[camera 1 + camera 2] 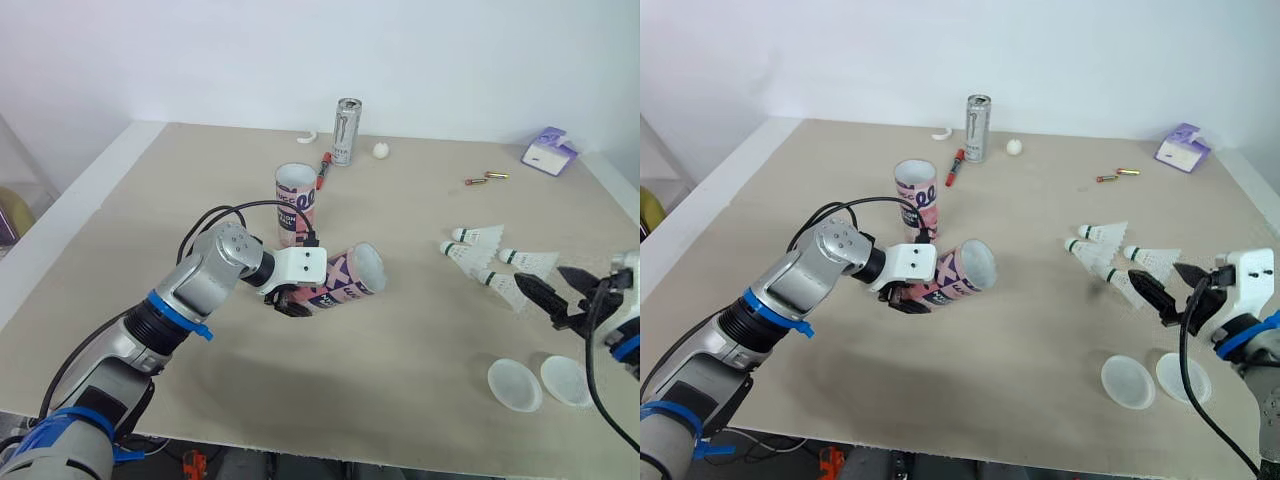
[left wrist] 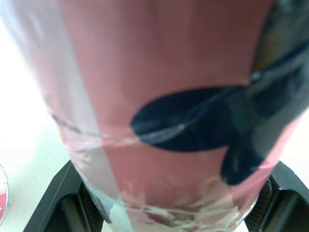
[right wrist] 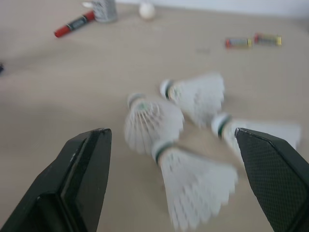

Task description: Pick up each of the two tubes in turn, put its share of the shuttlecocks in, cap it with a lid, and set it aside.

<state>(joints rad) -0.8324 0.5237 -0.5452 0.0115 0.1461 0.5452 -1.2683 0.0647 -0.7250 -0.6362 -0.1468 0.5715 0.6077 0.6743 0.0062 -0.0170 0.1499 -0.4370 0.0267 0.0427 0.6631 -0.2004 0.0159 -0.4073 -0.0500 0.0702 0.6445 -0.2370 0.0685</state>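
- Tube: on its side over the middle of the desk, clamped in the left pincer, open mouth toward the right edge.
- Second tube: upright, just behind, toward the far edge.
- Right pincer: spread wide, empty, just beside the shuttlecocks.
- Lids: two, flat, side by side, near-right corner.
- Shuttlecocks: four, clustered by the right edge.

The left gripper is mostly hidden by the held tube, whose print blurs in the left wrist view, both ends cut off. Just left of the can, a curved white scrap is too small to identify.
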